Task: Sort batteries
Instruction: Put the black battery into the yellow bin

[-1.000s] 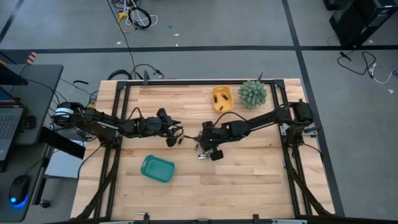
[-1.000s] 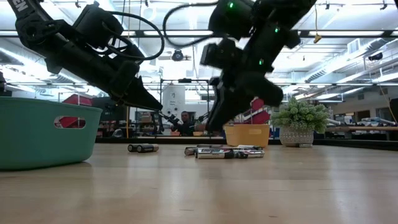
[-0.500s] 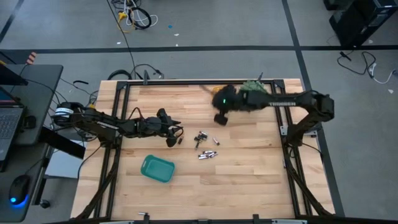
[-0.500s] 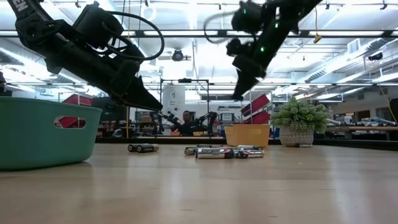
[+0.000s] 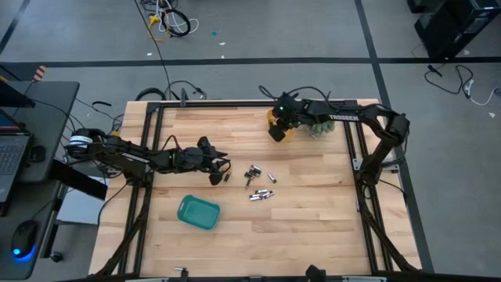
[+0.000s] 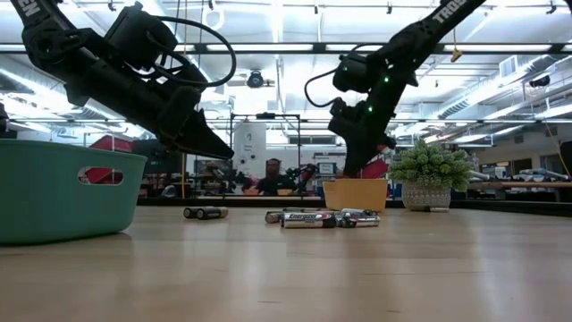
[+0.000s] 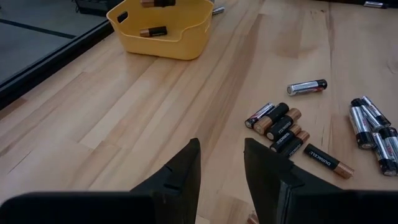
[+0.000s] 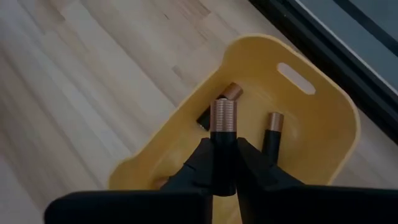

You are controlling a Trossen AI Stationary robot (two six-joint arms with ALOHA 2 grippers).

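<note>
My right gripper (image 5: 276, 131) hangs over the yellow tray (image 8: 311, 134) at the table's far side, shut on a black battery with a copper end (image 8: 222, 115). At least three more black-and-copper batteries (image 8: 272, 129) lie on the tray's floor. Several loose batteries (image 5: 257, 184), black and silvery, lie flat on the wood mid-table and also show in the left wrist view (image 7: 281, 127). My left gripper (image 7: 221, 165) stands open just left of that pile (image 5: 218, 174), with nothing between its fingers. My right gripper pinches the battery's black body (image 8: 222, 152) between its two fingers, which lie along it. Its copper end (image 8: 222, 112) sticks out past the fingertips. The fingers slant down from above, and the battery is lifted clear over the inside of the yellow tray.
A teal tray (image 5: 197, 212) stands at the near left, and a small green potted plant (image 5: 319, 117) sits just right of the yellow tray. A black frame runs along the table's far, left and right edges. Bare wood lies right of and in front of the pile.
My right gripper has left the battery pile mid-table, risen and swung toward the far edge until it hangs over the yellow tray, rolling about its own axis on the way. The battery has come along, lifted clear of the table.
</note>
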